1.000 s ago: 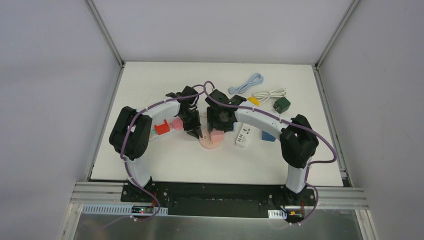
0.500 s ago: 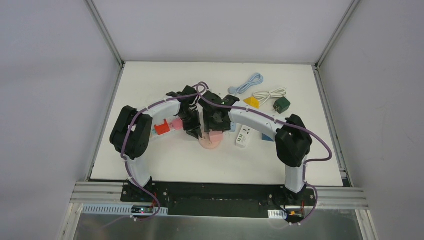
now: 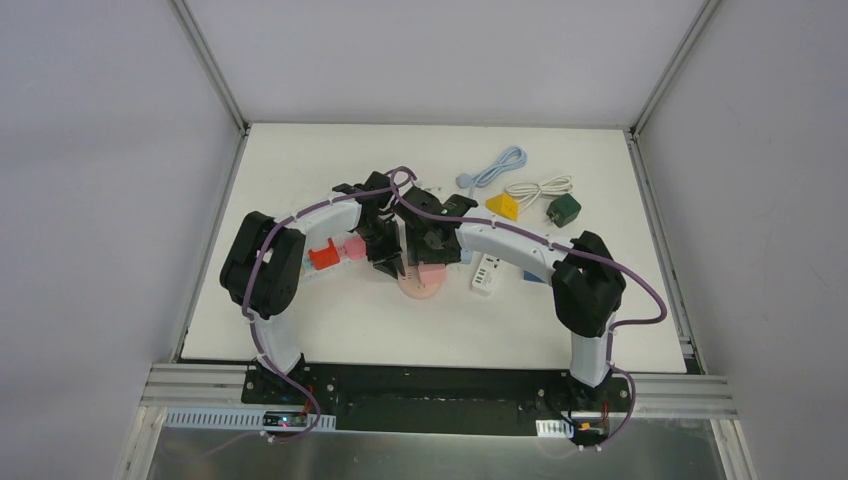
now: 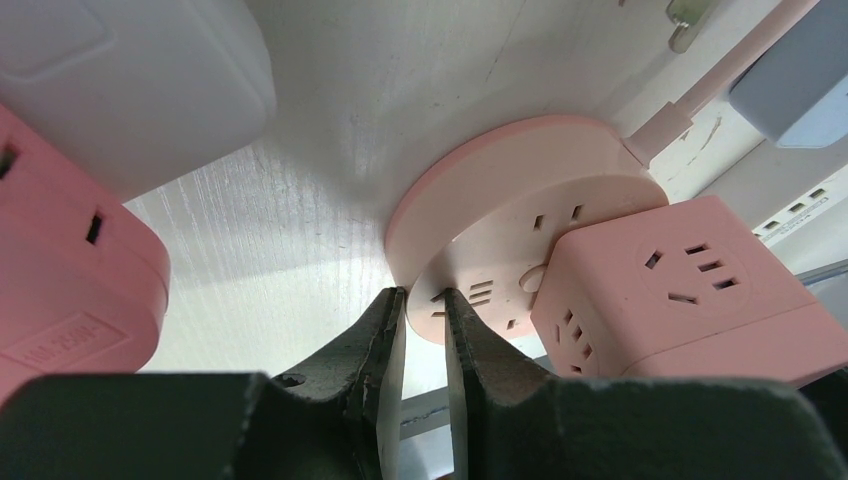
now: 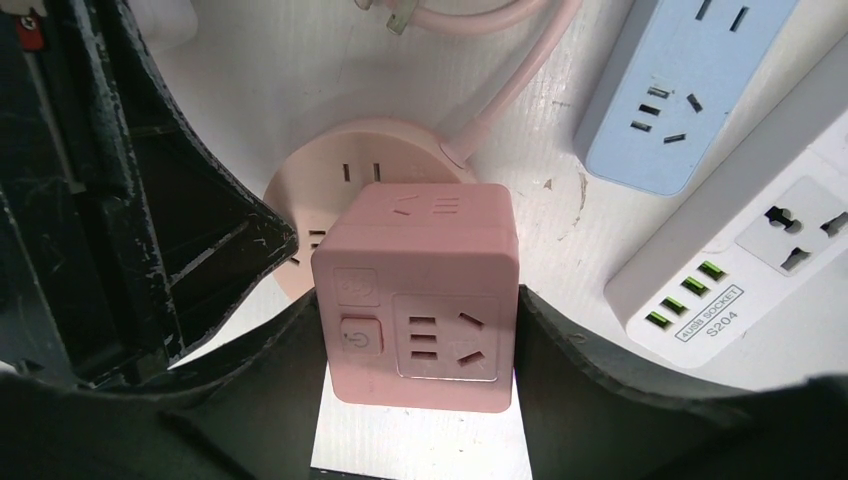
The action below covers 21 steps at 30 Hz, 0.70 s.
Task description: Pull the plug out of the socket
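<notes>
A pink cube plug (image 5: 420, 290) sits plugged into a round pink socket (image 5: 340, 165) at the middle of the table (image 3: 330, 320). My right gripper (image 5: 415, 330) is shut on the cube, one finger against each side. The left wrist view shows the cube (image 4: 690, 290) standing on the round socket (image 4: 500, 190). My left gripper (image 4: 425, 300) is shut on that socket's left rim, pinching its thin edge. From above, both grippers meet over the socket (image 3: 420, 288) and hide most of the cube.
A white power strip (image 5: 740, 260) and a blue one (image 5: 680, 90) lie just right of the socket. Left of it are a red adapter (image 3: 323, 257) and a pink block (image 4: 60, 270). Behind lie a yellow piece (image 3: 502, 205), a green adapter (image 3: 564, 210) and coiled cables (image 3: 540, 188).
The right arm has shifted slightly left, uncovering more of the yellow piece. Both grips look the same as before.
</notes>
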Each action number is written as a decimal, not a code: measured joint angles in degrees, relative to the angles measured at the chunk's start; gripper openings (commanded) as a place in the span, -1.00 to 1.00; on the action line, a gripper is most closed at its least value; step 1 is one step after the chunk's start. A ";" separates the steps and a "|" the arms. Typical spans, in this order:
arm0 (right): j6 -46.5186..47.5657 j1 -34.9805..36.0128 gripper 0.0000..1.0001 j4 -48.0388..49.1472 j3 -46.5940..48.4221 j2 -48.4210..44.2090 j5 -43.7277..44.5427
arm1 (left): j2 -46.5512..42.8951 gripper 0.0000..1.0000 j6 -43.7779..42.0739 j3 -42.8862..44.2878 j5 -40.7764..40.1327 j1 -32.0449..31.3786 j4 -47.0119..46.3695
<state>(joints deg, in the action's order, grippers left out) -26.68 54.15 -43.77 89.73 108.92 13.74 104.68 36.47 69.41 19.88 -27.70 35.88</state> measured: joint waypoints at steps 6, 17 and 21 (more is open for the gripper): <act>0.20 -1.11 -1.00 0.20 -0.09 -0.31 -2.32 | 0.00 -0.60 0.02 0.00 -0.02 0.00 0.02; -0.72 -3.06 -1.00 3.93 -4.90 -3.87 -5.75 | 0.11 -0.60 0.02 0.15 -0.04 -0.04 0.11; -0.70 -3.08 -1.00 4.33 -6.14 -5.40 -5.33 | 0.35 -0.60 0.04 0.22 0.04 -0.13 0.15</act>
<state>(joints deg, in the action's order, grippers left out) -27.38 51.07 -39.44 83.59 103.53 8.40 105.03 36.51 69.63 19.92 -27.83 36.03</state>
